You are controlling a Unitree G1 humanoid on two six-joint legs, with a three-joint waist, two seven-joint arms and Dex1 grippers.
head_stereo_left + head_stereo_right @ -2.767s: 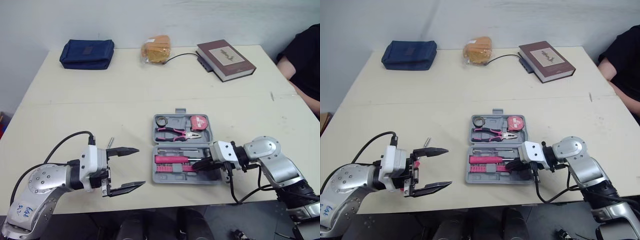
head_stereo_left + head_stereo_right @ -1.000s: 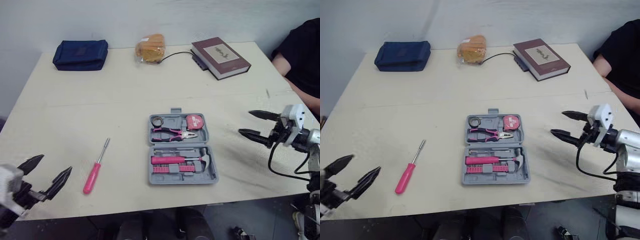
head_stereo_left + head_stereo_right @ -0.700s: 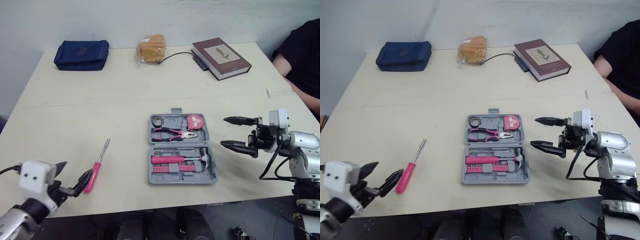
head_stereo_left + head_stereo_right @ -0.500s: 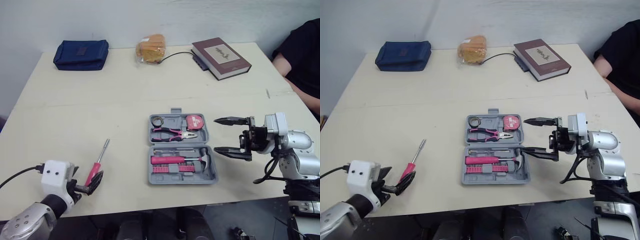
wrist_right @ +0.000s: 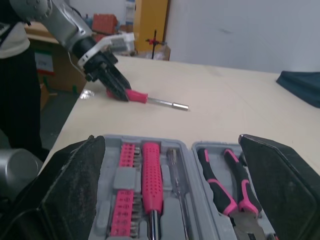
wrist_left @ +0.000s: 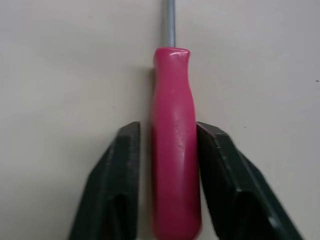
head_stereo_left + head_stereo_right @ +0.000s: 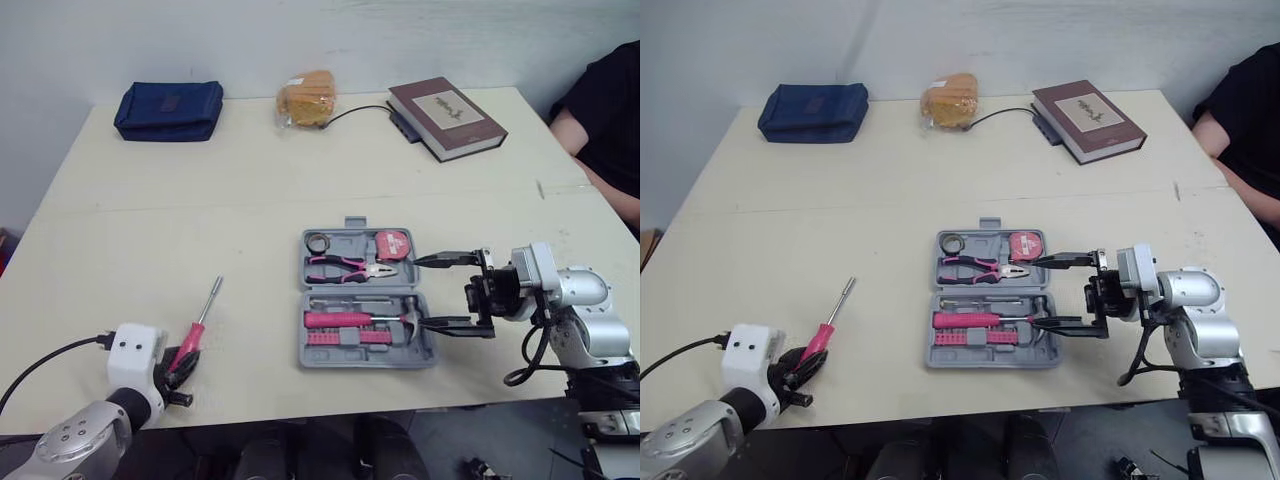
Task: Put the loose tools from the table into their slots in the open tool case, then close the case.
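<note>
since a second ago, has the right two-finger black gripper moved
Yes. The right gripper came left, up to the right edge of the open grey plastic tool case.

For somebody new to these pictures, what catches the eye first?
The open grey plastic tool case with pink tools, at the middle of the cream table, with the right gripper wide open at its right side. Then the pink-handled screwdriver lying loose to the left, its handle between the open fingers of the left gripper.
</note>
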